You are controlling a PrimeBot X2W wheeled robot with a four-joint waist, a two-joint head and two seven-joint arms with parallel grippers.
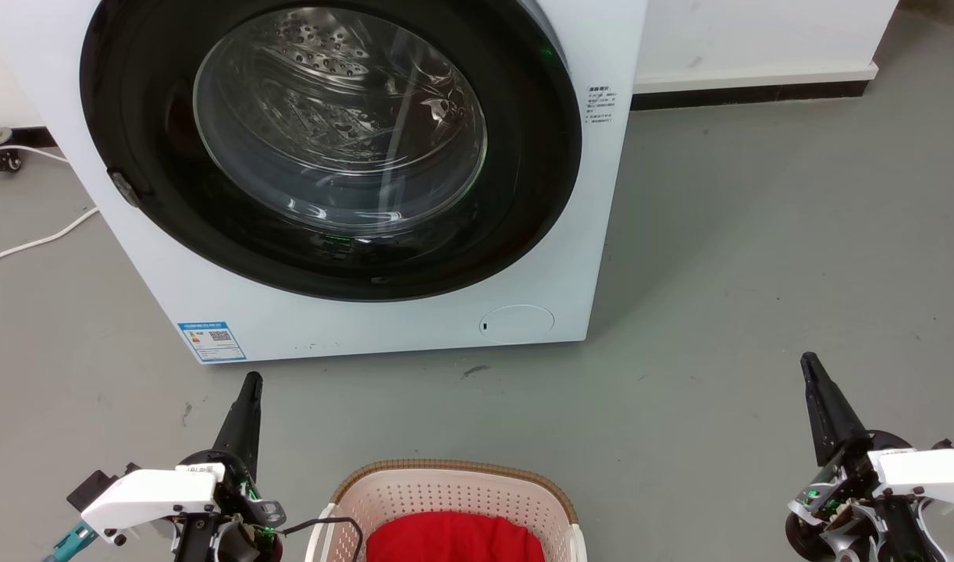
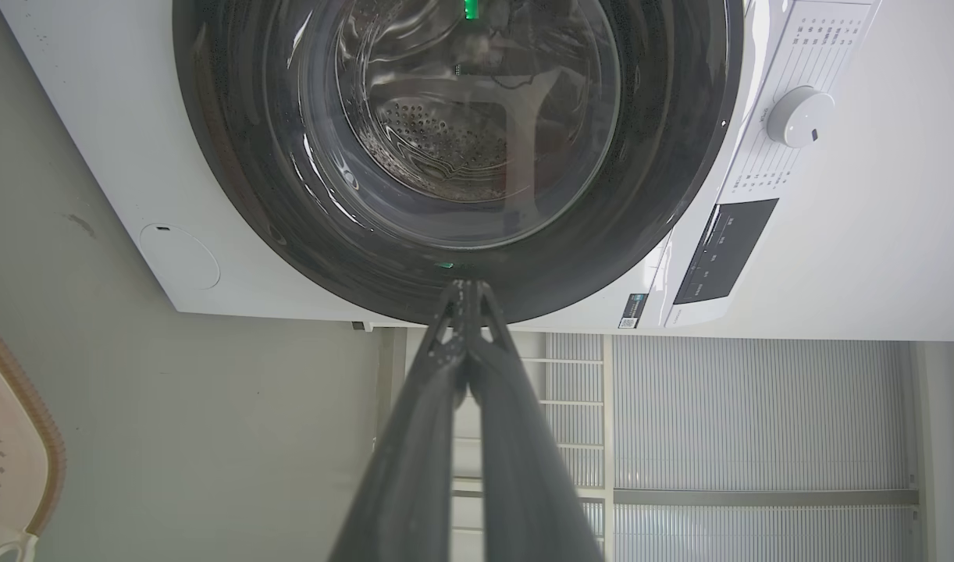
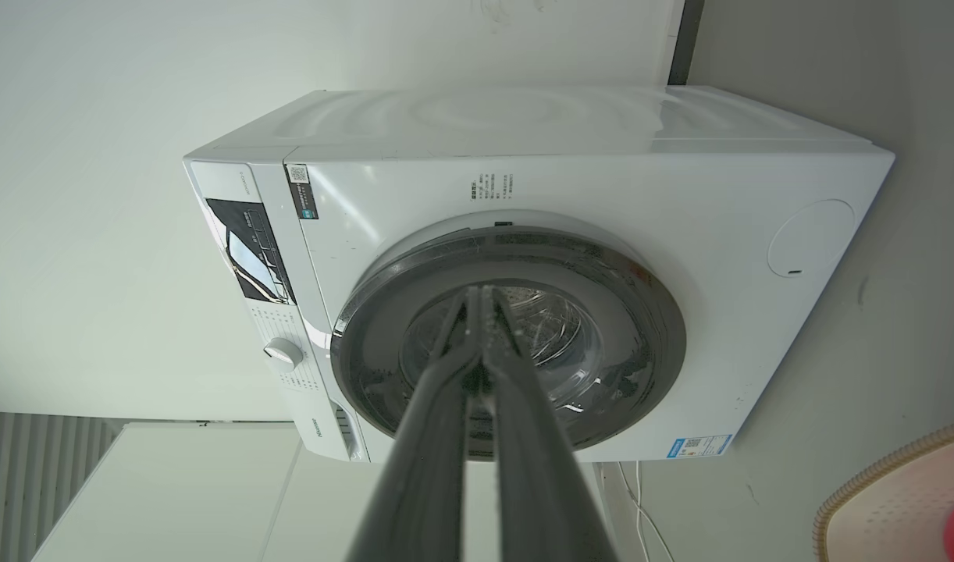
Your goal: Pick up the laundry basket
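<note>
On the far left we see a white cord [image 1: 32,243] lying on the grey floor [image 1: 758,273]. Next comes the left gripper [image 1: 250,388], low in the head view. Its two dark fingers are pressed together with nothing between them, and they point up at the washing machine [image 1: 329,332]. The left wrist view shows those fingers [image 2: 414,437] meeting at the tip in front of the round glass door [image 1: 340,117]. The white machine has a blue sticker [image 1: 211,341] near its bottom left corner. The laundry basket [image 1: 453,468] sits on the floor at the bottom middle, between the two grippers. It is in front of the machine, with bare floor between them. A red cloth [image 1: 453,538] lies inside it. We see no finger touching the basket. On the right is the right gripper [image 1: 809,363], and its fingers are pressed together too, holding nothing. In the right wrist view the basket's brown rim peeks in at the lower right corner.
</note>
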